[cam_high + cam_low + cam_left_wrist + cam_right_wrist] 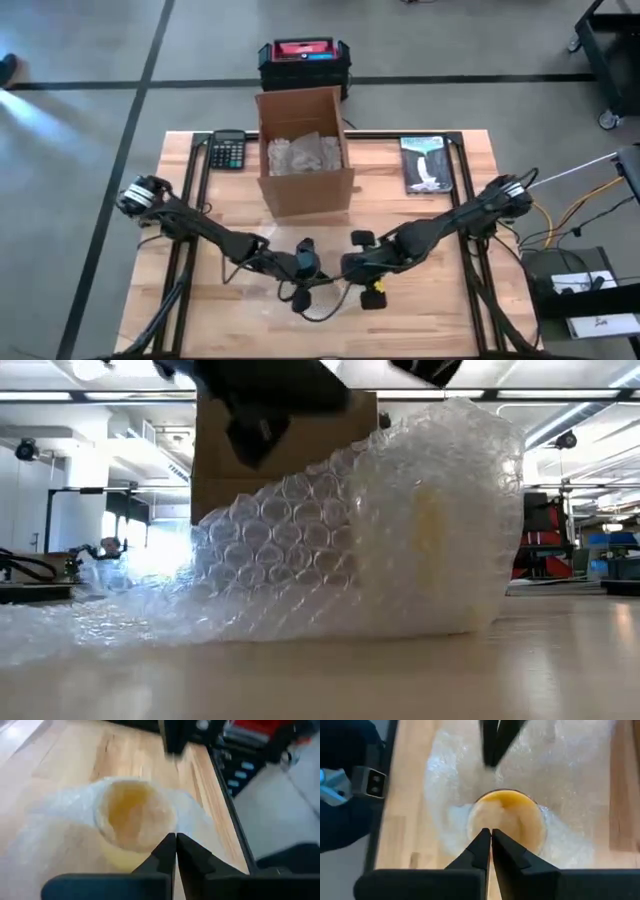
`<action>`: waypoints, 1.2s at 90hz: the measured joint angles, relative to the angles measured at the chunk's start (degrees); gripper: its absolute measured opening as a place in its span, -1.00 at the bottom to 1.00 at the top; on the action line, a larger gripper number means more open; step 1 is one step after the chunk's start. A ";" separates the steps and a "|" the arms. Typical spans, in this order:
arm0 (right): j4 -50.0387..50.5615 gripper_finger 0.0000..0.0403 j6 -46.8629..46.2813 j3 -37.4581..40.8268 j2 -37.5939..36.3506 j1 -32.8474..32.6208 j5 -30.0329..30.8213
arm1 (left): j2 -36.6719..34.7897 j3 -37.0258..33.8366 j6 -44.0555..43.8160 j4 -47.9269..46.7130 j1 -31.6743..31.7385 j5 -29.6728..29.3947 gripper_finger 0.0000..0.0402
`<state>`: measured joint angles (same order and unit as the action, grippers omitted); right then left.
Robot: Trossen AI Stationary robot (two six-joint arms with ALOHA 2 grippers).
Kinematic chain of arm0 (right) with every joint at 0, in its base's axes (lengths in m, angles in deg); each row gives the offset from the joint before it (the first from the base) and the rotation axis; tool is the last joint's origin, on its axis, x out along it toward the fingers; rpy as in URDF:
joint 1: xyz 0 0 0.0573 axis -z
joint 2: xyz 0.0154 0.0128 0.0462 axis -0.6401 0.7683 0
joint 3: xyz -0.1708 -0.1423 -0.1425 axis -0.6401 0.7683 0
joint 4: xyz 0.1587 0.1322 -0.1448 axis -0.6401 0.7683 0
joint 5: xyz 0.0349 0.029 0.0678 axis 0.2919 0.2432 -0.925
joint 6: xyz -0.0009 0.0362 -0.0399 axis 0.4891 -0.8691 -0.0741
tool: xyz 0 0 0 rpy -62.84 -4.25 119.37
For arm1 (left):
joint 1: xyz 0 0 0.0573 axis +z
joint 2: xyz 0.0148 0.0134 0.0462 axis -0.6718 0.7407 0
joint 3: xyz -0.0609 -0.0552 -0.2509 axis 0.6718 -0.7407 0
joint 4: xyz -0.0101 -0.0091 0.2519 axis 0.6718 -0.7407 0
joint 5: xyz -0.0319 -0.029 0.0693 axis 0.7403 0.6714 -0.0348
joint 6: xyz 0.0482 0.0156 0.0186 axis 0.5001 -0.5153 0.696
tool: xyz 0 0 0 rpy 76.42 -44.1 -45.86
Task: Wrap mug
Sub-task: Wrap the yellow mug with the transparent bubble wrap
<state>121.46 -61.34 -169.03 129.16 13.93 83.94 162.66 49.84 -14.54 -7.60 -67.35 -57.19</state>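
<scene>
Pinching both grippers shut over the wrapped mug.
My left gripper and right gripper have fingers closed together; whether they grip wrap I cannot tell. Below them the yellow mug stands in bubble wrap on the table, near its front, before the box.

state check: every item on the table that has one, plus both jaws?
mug: covered in bubble wrap
bubble wrap: bunched over the mug, the rest flat on the table
cardboard box: open, crumpled clear plastic inside
left gripper: jaws shut
right gripper: jaws shut
</scene>
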 joint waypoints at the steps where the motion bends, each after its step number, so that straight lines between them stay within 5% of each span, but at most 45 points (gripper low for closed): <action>1: 0.07 -0.99 -0.34 0.25 -0.19 -0.22 0.53 | -0.55 0.00 -0.06 -1.62 -0.04 0.01 -1.00; 27: 0.31 -0.99 -11.30 11.70 -0.80 -6.13 10.13 | -9.76 -2.83 -11.62 -40.14 -1.84 -2.68 -0.89; 48: 0.23 -0.99 -24.85 22.17 -0.76 -8.80 11.77 | -10.96 -14.76 -23.27 -35.57 -1.85 -0.21 -0.26; 64: -6.44 -0.99 -28.75 28.13 -0.76 -9.41 12.34 | -8.82 -23.69 -26.72 -20.86 -1.86 -0.45 0.10; 73: -14.36 -0.99 -26.84 30.23 -0.76 -9.37 12.71 | -7.80 -24.72 -26.71 -15.16 -1.84 -0.01 -0.07; 88: -27.78 -0.99 -19.23 31.30 -0.76 -9.36 15.93 | -8.30 -21.84 -24.78 -16.15 -1.88 2.62 -0.88; 108: -36.32 -0.99 -12.83 31.36 -0.76 -8.57 17.90 | -9.06 -11.83 -15.33 -15.74 -1.95 0.03 -0.97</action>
<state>85.15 -74.17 -137.67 128.41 5.36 101.84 153.60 38.01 -29.86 -23.34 -69.30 -57.16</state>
